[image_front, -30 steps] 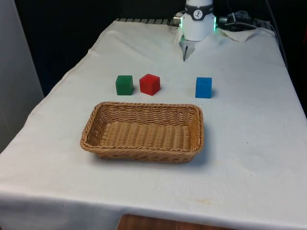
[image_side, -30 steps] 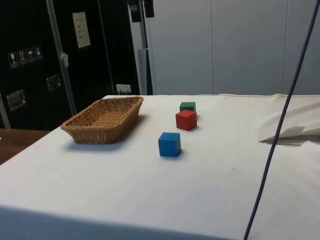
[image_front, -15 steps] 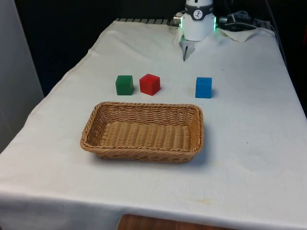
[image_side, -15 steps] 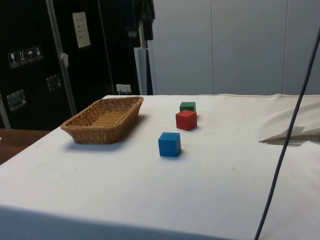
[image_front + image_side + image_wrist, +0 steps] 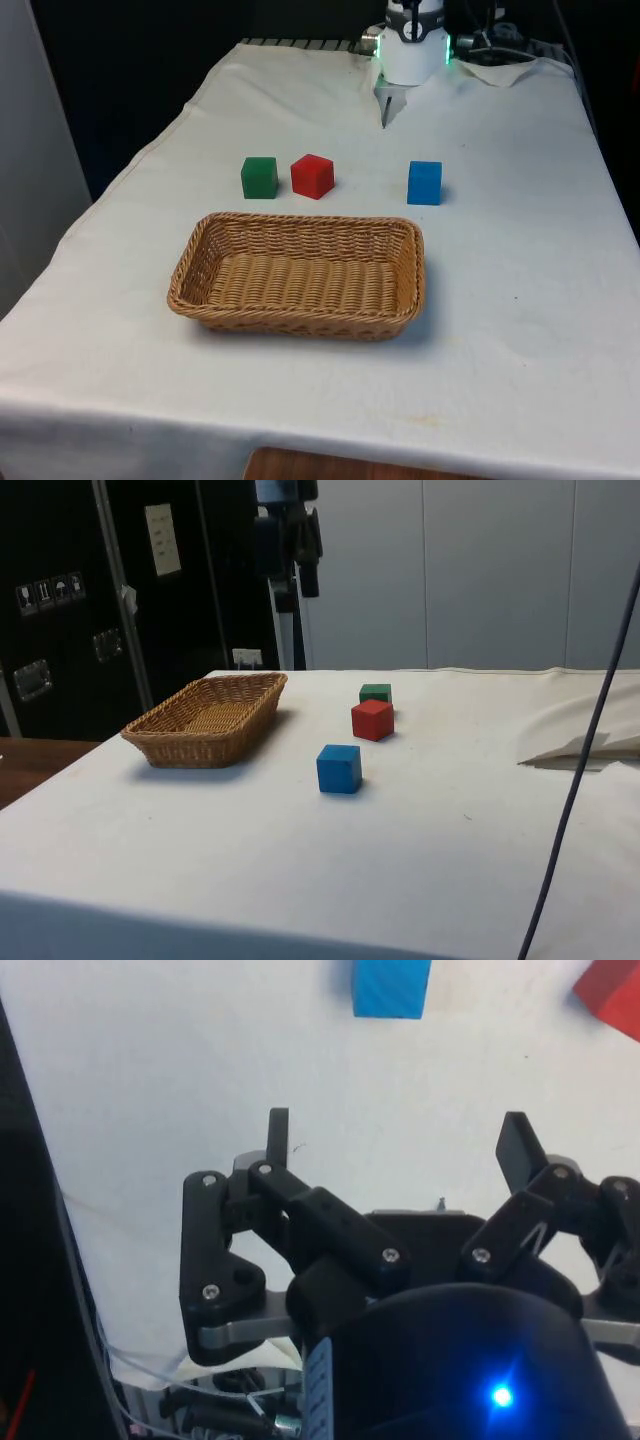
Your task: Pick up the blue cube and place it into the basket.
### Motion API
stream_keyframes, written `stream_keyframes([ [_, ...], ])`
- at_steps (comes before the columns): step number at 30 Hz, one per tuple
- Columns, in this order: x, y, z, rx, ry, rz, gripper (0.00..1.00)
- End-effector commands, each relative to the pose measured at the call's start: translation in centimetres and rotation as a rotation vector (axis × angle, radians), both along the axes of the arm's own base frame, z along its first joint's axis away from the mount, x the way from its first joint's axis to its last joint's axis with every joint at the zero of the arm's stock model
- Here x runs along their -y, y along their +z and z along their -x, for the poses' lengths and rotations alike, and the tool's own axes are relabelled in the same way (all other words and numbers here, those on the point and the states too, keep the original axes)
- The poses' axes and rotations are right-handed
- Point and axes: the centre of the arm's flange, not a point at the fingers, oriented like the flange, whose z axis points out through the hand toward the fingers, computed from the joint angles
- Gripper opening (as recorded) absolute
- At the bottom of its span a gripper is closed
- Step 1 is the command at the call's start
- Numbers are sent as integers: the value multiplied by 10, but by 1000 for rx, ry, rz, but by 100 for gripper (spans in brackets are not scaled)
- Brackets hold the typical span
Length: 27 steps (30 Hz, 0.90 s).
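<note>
The blue cube (image 5: pixel 424 183) stands on the white cloth, just beyond the basket's far corner on the front view's right. It is the nearest cube in the side view (image 5: pixel 339 769), with cloth all around it. The wicker basket (image 5: pixel 290 219) is rectangular and has nothing in it; its woven wall (image 5: pixel 180 756) faces the side camera. My gripper (image 5: pixel 292 590) hangs high above the table, well apart from the cube. From the wrist, the gripper (image 5: pixel 397 1138) is open with nothing between its fingers, and the blue cube (image 5: pixel 391 987) lies far below, ahead of the fingertips.
A red cube (image 5: pixel 312 176) and a green cube (image 5: pixel 259 177) stand side by side beyond the basket's far rim, on the front view's left of the blue one. Crumpled cloth (image 5: pixel 585 748) and a hanging cable (image 5: pixel 575 790) lie near the robot's end.
In the side view, the gripper has come down into the picture from above. The cable has swung a little. The cubes and the basket have not moved.
</note>
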Motion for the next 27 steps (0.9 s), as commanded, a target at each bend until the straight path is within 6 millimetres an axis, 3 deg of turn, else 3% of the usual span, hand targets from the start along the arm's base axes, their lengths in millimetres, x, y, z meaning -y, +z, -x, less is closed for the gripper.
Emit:
stream_keyframes([
  [1, 0, -3, 2, 8, -2, -11, 100],
  [27, 3, -93, 17, 21, -25, -24, 100],
])
